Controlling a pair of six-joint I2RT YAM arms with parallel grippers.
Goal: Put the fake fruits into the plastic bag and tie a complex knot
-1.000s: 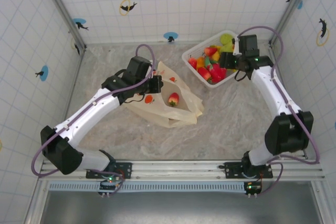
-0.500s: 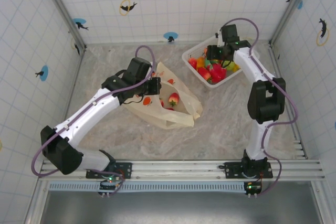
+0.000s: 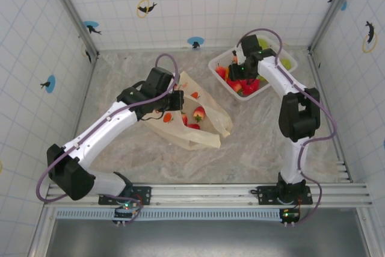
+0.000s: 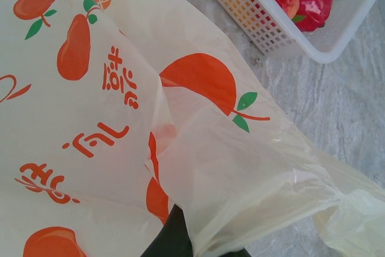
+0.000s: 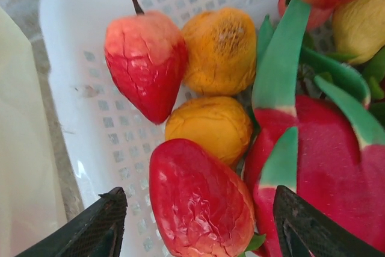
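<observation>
- Right gripper [image 5: 198, 206] hangs with its fingers apart, straddling a strawberry [image 5: 195, 179]; left gripper [image 3: 172, 102] is pinched on the plastic bag [image 4: 210, 148].
- We judge the bag thin, limp and slippery, best held by its rim.
- The basket [image 5: 78, 40] around the right gripper holds the fake fruits [image 5: 219, 49].
- The strawberry looks light, hard and glossy; we would grip across its widest middle.

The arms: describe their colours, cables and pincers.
The left arm and right arm both have white links, bulky black joints and a mauve cable looping alongside. The right pincer has dull black, tapered fingers.
</observation>
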